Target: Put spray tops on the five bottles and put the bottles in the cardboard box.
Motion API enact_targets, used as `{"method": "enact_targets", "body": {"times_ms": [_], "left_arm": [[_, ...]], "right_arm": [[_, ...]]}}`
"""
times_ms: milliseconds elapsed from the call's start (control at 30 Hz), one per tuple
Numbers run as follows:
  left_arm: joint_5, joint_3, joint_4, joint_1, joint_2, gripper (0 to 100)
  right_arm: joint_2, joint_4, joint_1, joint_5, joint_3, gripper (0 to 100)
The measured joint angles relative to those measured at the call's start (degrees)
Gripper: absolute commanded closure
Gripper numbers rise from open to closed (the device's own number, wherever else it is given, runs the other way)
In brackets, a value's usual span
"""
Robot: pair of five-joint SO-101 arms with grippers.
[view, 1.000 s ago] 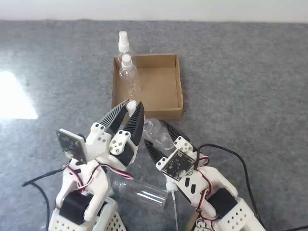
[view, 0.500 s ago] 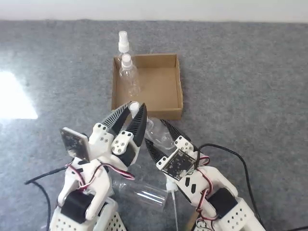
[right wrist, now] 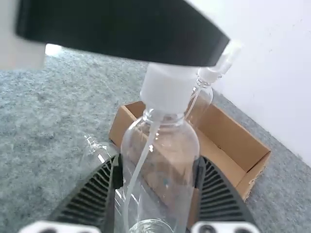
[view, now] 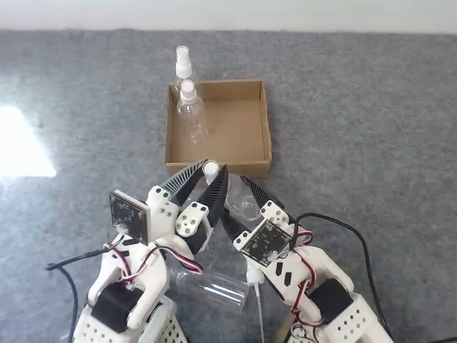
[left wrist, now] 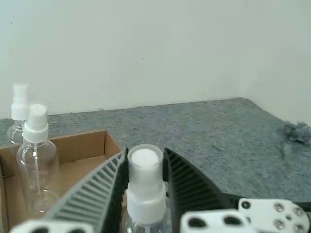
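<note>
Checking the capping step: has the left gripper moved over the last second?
Yes. The left gripper shifted right along the front of the cardboard box, toward the bottle.

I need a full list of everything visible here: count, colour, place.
cardboard box: one, brown, mid-table.
boxed bottle: one, clear with white top, inside the box.
rear bottle: one, clear with white top, behind the box.
held bottle: one, clear, in the right end effector.
spray top: one, white, on the held bottle's neck.
open bottle: one, clear, beside the held bottle.
lying bottle: one, clear, between the arm bases.
loose spray top: one, white, beside the lying bottle.
table: one, grey.
left end effector: one, black, shut on the spray top.
right end effector: one, black, shut on the held bottle.
</note>
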Motion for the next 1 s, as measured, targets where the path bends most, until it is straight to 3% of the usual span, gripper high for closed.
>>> {"method": "enact_targets", "body": {"times_ms": [600,833,1000], "left_arm": [[0.00,-5.71,9.76,-0.26,0.00,83],[0.00,-9.67,9.76,-8.70,0.00,83],[0.00,-10.20,9.76,-10.37,0.00,83]], "right_arm": [[0.00,0.00,1.85,-0.09,0.00,91.9],[0.00,0.00,1.85,-0.09,0.00,91.9],[0.00,0.00,1.85,-0.09,0.00,91.9]]}}
